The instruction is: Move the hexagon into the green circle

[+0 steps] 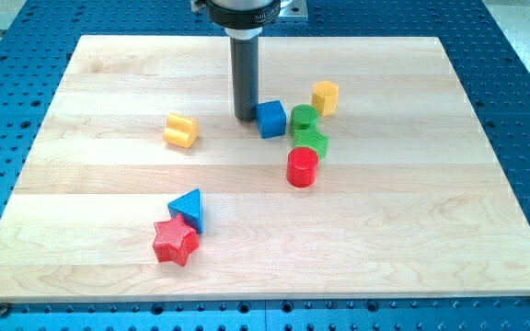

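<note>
The yellow hexagon (325,97) sits in the upper middle of the wooden board (99,92), just up and right of the green circle (304,117), almost touching it. My tip (245,118) rests on the board right at the left side of the blue cube (270,119). The blue cube lies between my tip and the green circle. The hexagon is about two block widths to the right of my tip.
A green star (310,141) lies just below the green circle, with a red circle (302,167) below it. A yellow heart-like block (180,131) lies left of my tip. A blue triangle (188,209) and a red star (174,242) touch at lower left.
</note>
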